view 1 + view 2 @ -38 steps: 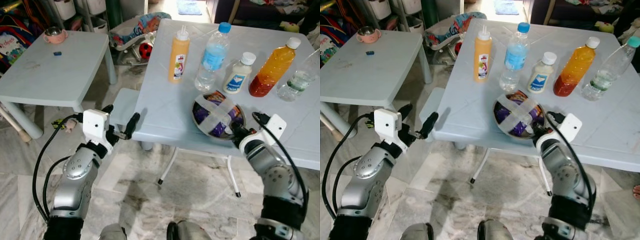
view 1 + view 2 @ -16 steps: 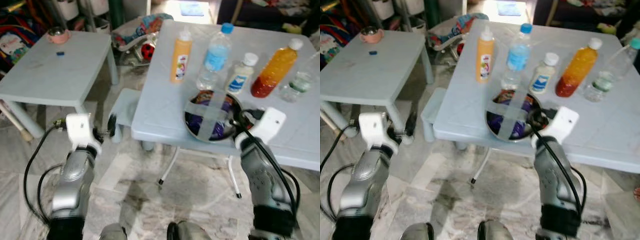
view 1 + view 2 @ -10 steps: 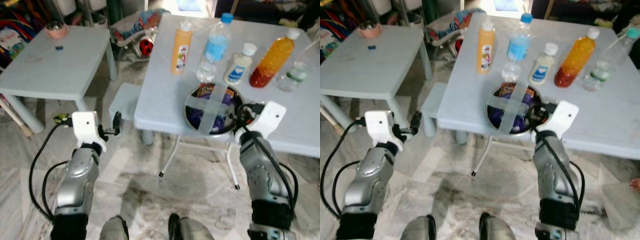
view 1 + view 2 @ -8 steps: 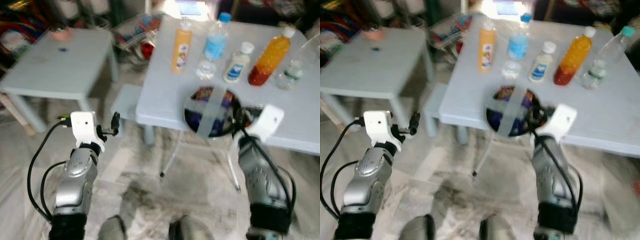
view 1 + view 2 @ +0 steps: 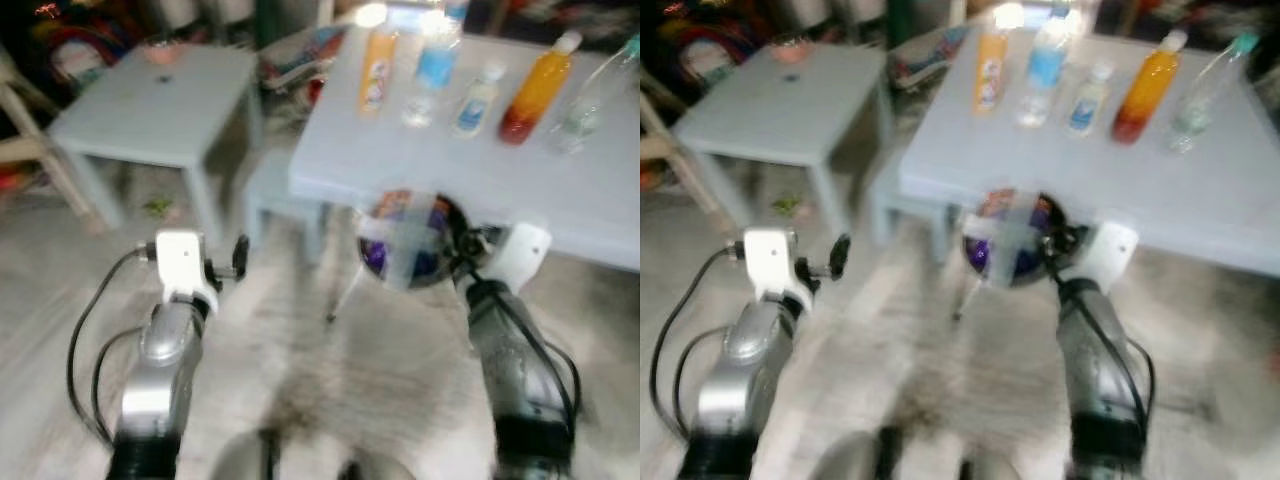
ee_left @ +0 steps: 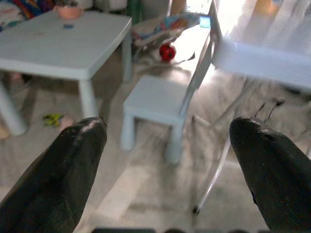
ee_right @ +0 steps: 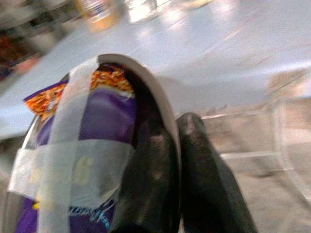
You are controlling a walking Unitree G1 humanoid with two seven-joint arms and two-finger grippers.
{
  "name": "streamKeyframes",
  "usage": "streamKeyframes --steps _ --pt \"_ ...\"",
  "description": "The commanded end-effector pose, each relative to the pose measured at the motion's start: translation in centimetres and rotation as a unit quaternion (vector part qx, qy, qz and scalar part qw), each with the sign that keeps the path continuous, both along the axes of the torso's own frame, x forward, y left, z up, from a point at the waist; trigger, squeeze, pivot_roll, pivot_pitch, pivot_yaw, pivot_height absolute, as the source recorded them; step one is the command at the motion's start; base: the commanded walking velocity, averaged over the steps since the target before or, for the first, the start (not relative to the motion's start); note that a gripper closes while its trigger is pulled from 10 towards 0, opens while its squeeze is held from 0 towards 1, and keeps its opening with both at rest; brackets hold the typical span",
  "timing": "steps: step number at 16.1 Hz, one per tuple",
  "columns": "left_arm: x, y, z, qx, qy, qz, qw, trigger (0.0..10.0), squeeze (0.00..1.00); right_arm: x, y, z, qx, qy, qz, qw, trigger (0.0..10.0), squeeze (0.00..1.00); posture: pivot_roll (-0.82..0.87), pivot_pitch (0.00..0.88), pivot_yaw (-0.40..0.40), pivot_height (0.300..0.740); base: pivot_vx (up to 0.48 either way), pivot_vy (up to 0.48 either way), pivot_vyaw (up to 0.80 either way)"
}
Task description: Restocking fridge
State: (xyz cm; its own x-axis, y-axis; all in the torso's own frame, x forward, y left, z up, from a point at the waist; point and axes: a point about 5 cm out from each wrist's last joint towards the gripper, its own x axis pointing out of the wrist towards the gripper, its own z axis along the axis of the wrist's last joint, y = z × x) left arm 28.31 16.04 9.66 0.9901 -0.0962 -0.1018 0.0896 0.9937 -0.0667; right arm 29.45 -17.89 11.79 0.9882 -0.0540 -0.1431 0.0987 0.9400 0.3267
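Note:
A metal bowl (image 5: 408, 240) holds a purple snack bag under crossed strips of tape. It hangs in the air just in front of the big table's near edge (image 5: 470, 195). My right gripper (image 5: 462, 246) is shut on the bowl's right rim. In the right wrist view one finger (image 7: 150, 162) lies inside the rim and the other outside it. My left gripper (image 5: 238, 260) is held at about table-top height at the left, open, with nothing between its fingers (image 6: 73, 160). The head views are blurred.
An orange sauce bottle (image 5: 375, 72), a water bottle (image 5: 436, 58), a white bottle (image 5: 474, 100), a juice bottle (image 5: 536, 88) and a clear bottle (image 5: 585, 100) stand on the big table. A low table (image 5: 155, 100) stands left and a small stool (image 6: 155, 99) between them.
The whole view has drawn back and blurred, so the camera moved. The bowl, in my right gripper, has come off the tabletop and now hangs before the table's edge.

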Motion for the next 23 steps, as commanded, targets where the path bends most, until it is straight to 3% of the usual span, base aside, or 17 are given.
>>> streamKeyframes --steps 1,11,15,23 --pt "0.2 -0.3 0.4 0.01 -0.011 -0.007 1.0 10.0 0.0 0.2 0.0 0.7 -0.005 -0.018 0.0 1.0 10.0 0.0 -0.08 0.045 -0.023 0.74 -0.247 -0.266 0.8" --pt "0.4 -1.0 0.6 0.026 -0.025 -0.029 0.999 10.0 0.0 0.4 0.6 0.6 -0.014 -0.022 0.019 0.999 10.0 0.0 -0.08 0.052 -0.016 0.74 0.0 -0.431 0.8" --pt "0.2 -2.3 0.4 0.031 -0.027 -0.05 0.998 10.0 0.0 0.4 0.9 0.5 -0.018 -0.022 0.027 0.999 10.0 0.0 -0.08 0.052 -0.013 0.74 0.0 -0.433 0.8" --pt "0.3 -1.7 0.5 0.043 -0.031 -0.042 0.998 10.0 0.0 0.1 1.3 0.4 -0.026 -0.024 0.039 0.999 10.0 0.0 -0.08 0.052 -0.011 0.74 0.0 -0.316 0.8"
